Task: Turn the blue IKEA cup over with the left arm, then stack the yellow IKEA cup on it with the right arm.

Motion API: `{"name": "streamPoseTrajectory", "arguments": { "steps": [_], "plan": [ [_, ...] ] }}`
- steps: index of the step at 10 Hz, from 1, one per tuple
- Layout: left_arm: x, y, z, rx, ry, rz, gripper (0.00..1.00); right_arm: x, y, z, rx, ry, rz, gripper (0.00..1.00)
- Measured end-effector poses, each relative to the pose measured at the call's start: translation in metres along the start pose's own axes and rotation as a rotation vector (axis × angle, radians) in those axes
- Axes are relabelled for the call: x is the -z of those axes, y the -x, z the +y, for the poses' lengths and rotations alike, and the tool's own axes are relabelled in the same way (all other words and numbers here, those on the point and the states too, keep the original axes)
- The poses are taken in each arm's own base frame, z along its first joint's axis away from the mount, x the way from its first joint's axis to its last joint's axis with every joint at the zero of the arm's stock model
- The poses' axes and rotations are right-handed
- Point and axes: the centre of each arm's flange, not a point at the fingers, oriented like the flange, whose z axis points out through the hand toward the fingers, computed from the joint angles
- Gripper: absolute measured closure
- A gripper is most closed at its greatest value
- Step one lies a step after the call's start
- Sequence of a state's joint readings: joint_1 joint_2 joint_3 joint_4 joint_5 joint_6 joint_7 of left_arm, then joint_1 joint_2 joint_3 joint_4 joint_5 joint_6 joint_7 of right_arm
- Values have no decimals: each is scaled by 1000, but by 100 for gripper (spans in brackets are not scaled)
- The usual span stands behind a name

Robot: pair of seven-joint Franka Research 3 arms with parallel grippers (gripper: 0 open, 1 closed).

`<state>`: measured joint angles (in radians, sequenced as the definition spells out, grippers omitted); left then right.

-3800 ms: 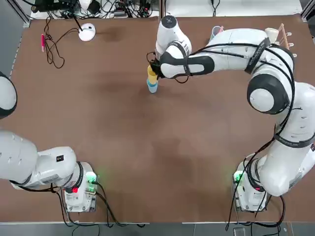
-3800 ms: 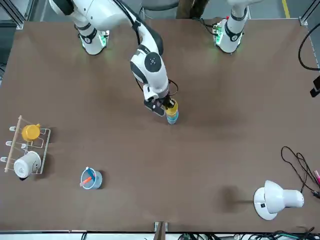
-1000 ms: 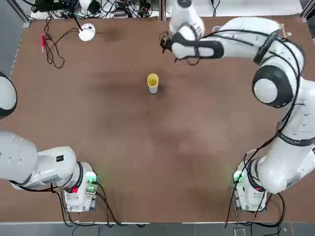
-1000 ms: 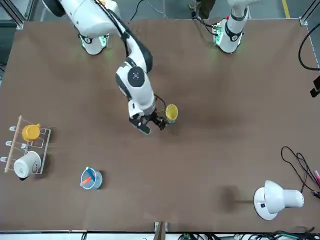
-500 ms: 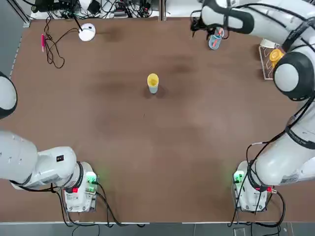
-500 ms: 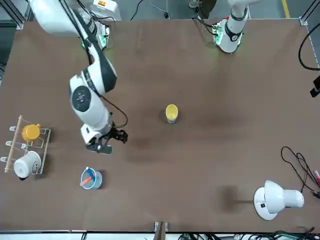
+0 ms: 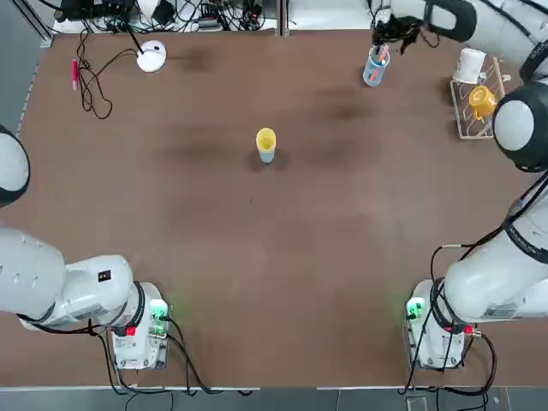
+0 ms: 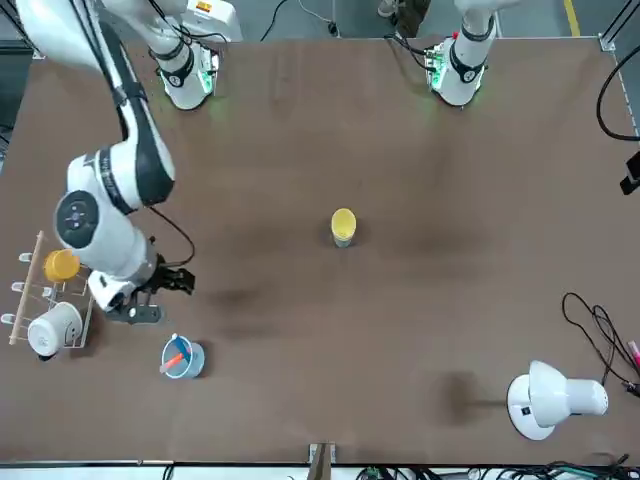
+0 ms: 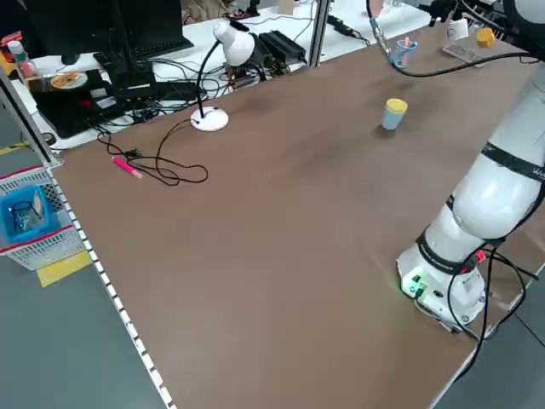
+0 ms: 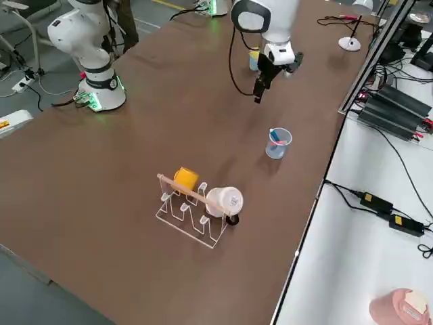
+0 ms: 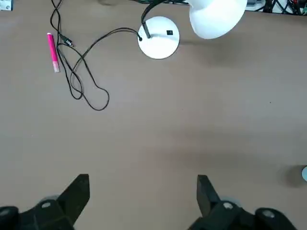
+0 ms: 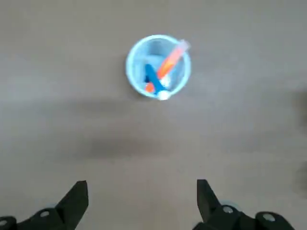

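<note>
The yellow IKEA cup stands upright inside the upright blue IKEA cup at mid-table, a two-cup stack that also shows in the front view as yellow cup in blue cup. No gripper touches it. My right gripper hangs open and empty far from the stack, near the table's far right corner; its own wrist view shows the right gripper beside a clear blue cup. My left gripper is open and empty, high over the table's left side; the left arm stays at the left edge.
A clear blue cup with sticks stands under the right gripper. A rack with an orange mug and a white mug sits at the far right. A white desk lamp, its cable and a pink pen lie far left.
The right gripper, at the yellow cup in the blue one earlier, has let go and swung away to the far right, over the clear cup. The stack has not moved.
</note>
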<state>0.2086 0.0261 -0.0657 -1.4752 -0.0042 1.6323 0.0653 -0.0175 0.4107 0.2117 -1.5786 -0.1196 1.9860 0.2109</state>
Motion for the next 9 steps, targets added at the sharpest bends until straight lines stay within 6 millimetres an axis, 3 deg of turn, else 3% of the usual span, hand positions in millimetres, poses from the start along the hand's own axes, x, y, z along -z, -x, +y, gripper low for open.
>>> {"name": "streamPoseTrajectory", "arguments": {
  "steps": [2,4,6,9],
  "plan": [
    [0,0,-1,1,0,0,1,29,6,57,7,4,-15,0],
    [0,0,-1,2,0,0,1,74,20,102,-36,14,1,0],
    [0,0,-2,3,0,0,1,113,36,130,-83,20,28,0],
    [0,0,-8,15,-2,0,1,165,55,154,-131,30,98,0]
  ]
}}
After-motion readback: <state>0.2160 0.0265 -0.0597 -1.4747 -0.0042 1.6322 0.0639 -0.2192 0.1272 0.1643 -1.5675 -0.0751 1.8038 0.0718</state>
